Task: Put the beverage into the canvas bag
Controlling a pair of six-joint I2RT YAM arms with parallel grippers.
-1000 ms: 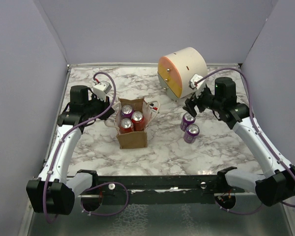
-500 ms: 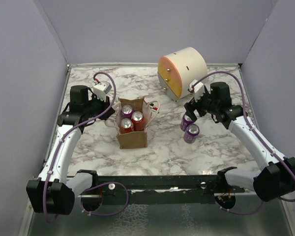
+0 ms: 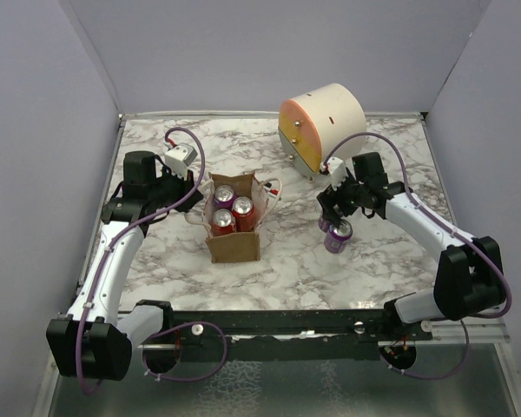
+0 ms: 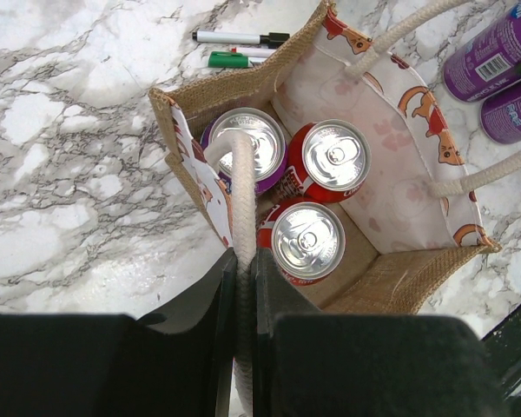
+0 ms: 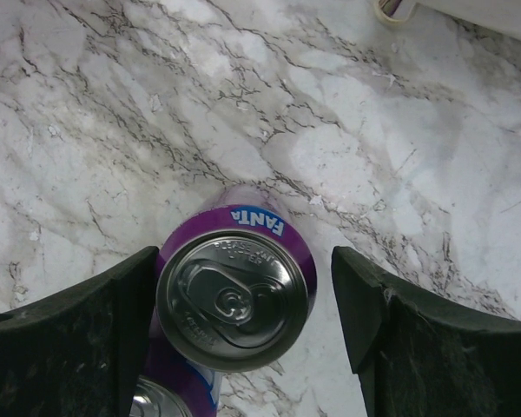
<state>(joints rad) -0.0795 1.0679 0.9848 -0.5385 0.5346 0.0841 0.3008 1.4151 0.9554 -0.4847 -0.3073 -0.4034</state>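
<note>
The canvas bag [image 3: 234, 247] stands left of the table's centre, its printed lining [image 4: 373, 187] open to view. Inside it are two red cans [image 4: 336, 156] and one purple can [image 4: 250, 143]. My left gripper [image 4: 241, 261] is shut on the bag's near white rope handle [image 4: 241, 174]. Right of centre, two purple Fanta cans stand upright side by side. My right gripper [image 3: 332, 217] hangs over the farther can [image 5: 234, 300] and is open, one finger on each side. The left finger is close to the can; a gap shows at the right finger. The nearer can [image 3: 337, 236] shows at the bottom edge of the right wrist view.
A large cream-and-orange drum [image 3: 323, 123] lies at the back right, close behind my right arm. A black-capped marker [image 4: 239, 37] and a green one [image 4: 230, 59] lie on the marble just beyond the bag. Grey walls close in the table's sides and back.
My right arm has dropped and come slightly toward the front, bringing its open jaws down around the farther purple can. The left gripper and the bag have not moved.
</note>
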